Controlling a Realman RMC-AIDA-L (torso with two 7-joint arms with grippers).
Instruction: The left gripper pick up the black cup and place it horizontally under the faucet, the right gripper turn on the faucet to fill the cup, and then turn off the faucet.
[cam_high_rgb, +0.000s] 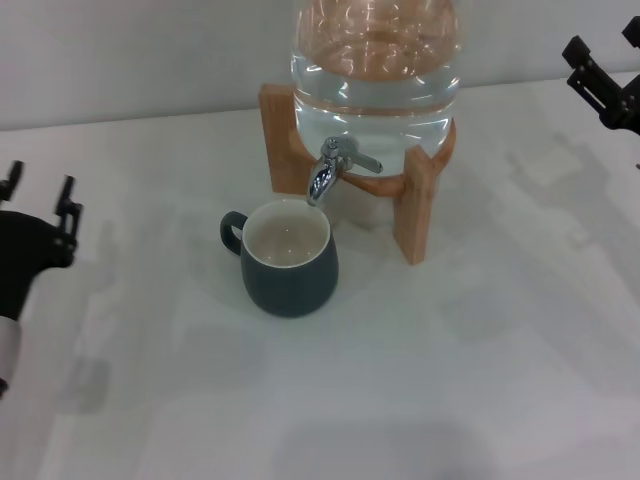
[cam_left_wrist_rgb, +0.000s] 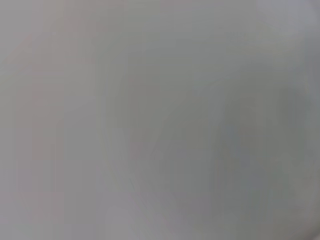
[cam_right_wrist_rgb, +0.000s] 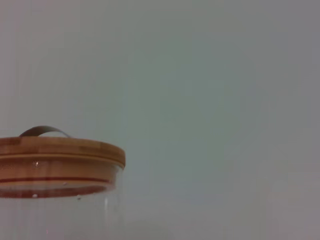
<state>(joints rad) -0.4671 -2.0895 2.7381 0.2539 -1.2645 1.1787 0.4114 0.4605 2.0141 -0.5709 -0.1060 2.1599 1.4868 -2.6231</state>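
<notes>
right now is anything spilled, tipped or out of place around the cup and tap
Nothing stands out. The black cup stands upright under the faucet, with no water visible on the table. The glass jar sits square in its wooden stand. Both claws, left and right, are well clear.

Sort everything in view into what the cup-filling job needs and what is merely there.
Needed: rounded dark charcoal ceramic cup; shiny chrome faucet; left gripper; right gripper; clear glass water jar.
Merely there: wooden stand; wooden lid; white table.

Obstacles cluster mid-counter.
Black cup (cam_high_rgb: 290, 258) sits under faucet (cam_high_rgb: 335, 166); wooden stand (cam_high_rgb: 415, 205) flanks it; counter (cam_high_rgb: 480, 370) elsewhere open.
</notes>
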